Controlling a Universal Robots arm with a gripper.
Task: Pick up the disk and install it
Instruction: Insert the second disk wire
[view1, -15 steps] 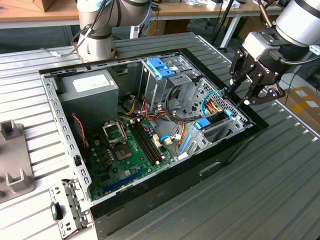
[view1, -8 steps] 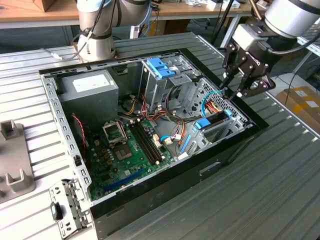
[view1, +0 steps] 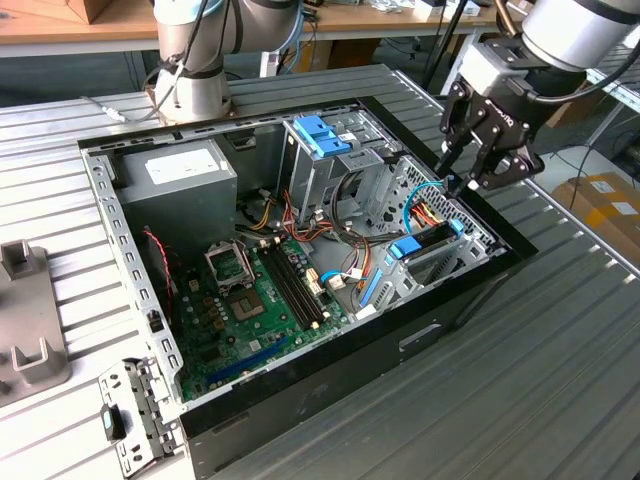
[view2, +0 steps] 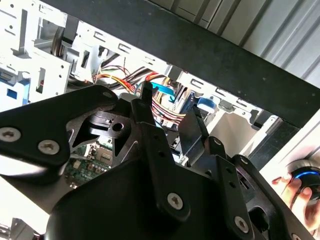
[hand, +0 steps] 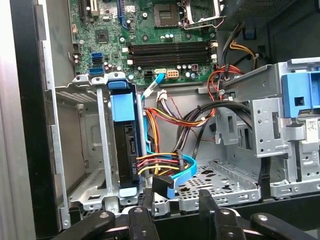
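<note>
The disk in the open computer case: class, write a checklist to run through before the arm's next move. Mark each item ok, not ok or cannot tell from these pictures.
1. Gripper empty: ok, its fingers are open with nothing between them.
2. Disk located: ok, it stands on edge in the metal bay beside the case wall.
3. Disk in the gripper's hold: not ok, the gripper hangs above the case edge, apart from the disk.
4. Wiring clear of the disk: not ok, the coloured wires and the blue cable run to its end.
5. Disk fully seated in the bay: cannot tell.
</note>
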